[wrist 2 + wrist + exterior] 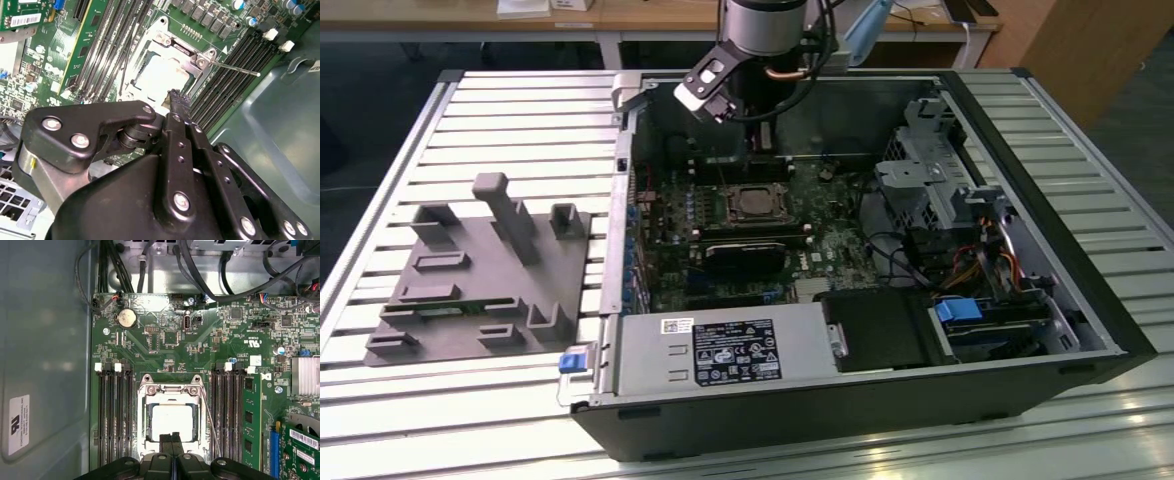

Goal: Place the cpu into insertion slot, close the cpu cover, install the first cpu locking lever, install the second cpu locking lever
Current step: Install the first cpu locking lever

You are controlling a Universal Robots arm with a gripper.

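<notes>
The cpu (171, 421) lies pale and square in the insertion slot (147, 426) on the green board, also seen in the second wrist view as the cpu (159, 75). The grey cpu cover (170, 391) lies flat around it. A thin locking lever (210, 421) runs slanted along one side of the socket, and its rod (235, 69) sticks out over the memory slots. My gripper (172, 439) hangs just above the socket's edge, shut with nothing between its fingers; the gripper (175, 96) shows from behind. In the exterior view the gripper (759, 150) is inside the case above the socket (754, 203).
Long black memory slots (114, 415) flank the socket on both sides. Cables (240, 285) cross the board's far end. The open computer case (854, 430) lies on a slatted table, with a grey fixture block (480, 270) at the exterior view's left and a drive cage (934, 180) at its right.
</notes>
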